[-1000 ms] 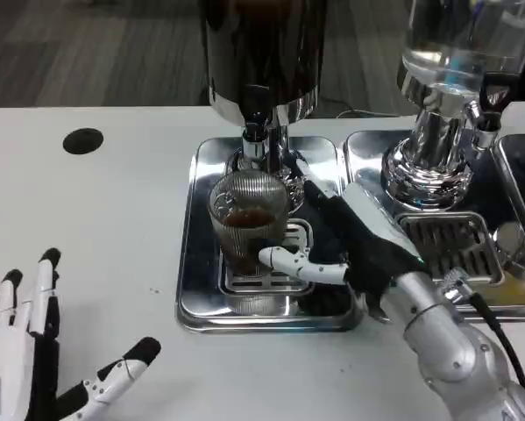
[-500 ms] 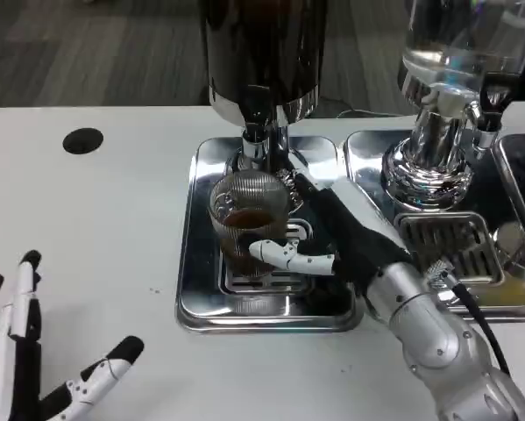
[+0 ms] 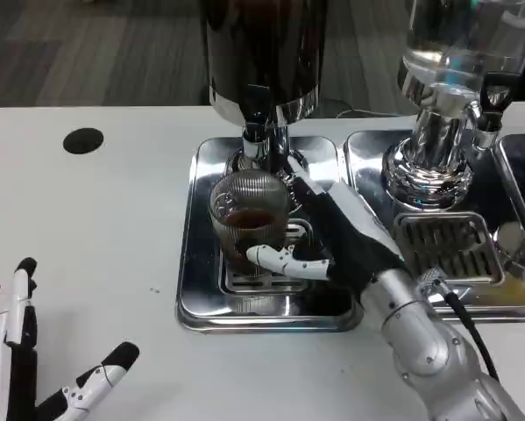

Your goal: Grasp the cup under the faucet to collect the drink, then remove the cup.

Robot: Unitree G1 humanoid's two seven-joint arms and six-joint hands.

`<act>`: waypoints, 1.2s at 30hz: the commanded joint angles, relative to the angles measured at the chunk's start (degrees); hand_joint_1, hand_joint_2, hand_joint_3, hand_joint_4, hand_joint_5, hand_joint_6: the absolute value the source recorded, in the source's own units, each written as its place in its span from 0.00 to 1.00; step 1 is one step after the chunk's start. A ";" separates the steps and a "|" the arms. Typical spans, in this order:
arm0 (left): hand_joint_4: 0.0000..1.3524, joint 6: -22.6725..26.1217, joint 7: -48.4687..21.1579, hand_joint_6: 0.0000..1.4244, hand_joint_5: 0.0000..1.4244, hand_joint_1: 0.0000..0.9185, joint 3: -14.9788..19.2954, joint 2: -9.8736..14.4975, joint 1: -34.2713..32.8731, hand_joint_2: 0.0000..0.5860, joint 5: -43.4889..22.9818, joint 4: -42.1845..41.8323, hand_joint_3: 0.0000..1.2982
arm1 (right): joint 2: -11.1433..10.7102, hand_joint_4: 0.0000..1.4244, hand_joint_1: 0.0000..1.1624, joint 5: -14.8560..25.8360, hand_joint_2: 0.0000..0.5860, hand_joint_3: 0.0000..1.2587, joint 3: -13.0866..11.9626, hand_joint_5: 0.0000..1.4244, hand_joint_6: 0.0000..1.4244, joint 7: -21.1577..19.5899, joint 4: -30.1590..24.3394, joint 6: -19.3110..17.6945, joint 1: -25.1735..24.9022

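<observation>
The flat white table point(image 3: 113, 210) carries a shiny rectangular metal drip tray point(image 3: 201, 307) just left of the right hand point(image 3: 345, 237), a second similar steel tray point(image 3: 367, 153) behind that hand, and a round black hole point(image 3: 83, 140) far beyond the left hand point(image 3: 17, 368).

The faucet point(image 3: 260, 145) hung right over the cup point(image 3: 248, 219), closing off the top, the second dispenser point(image 3: 437, 132) crowded the right, and bare table point(image 3: 95, 219) lay open leftward.
</observation>
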 commanded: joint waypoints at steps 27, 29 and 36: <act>0.00 -1.93 1.50 0.00 0.00 0.00 2.14 0.23 0.69 0.12 -2.54 2.41 0.01 | 2.67 0.24 0.66 -0.64 0.32 0.24 1.73 0.16 0.18 -6.79 8.32 -3.96 -3.52; 0.00 -1.99 1.52 0.00 0.00 0.00 2.12 0.22 0.66 0.12 -2.65 2.54 0.01 | 2.54 0.25 0.66 -0.99 0.33 0.25 2.02 0.17 0.20 -7.09 8.30 -3.85 -3.42; 0.00 -1.95 1.39 0.00 0.00 0.00 2.05 0.09 0.43 0.13 -2.80 2.73 0.01 | 2.10 0.30 0.69 -1.32 0.34 0.31 2.26 0.21 0.24 -8.11 8.27 -4.12 -2.66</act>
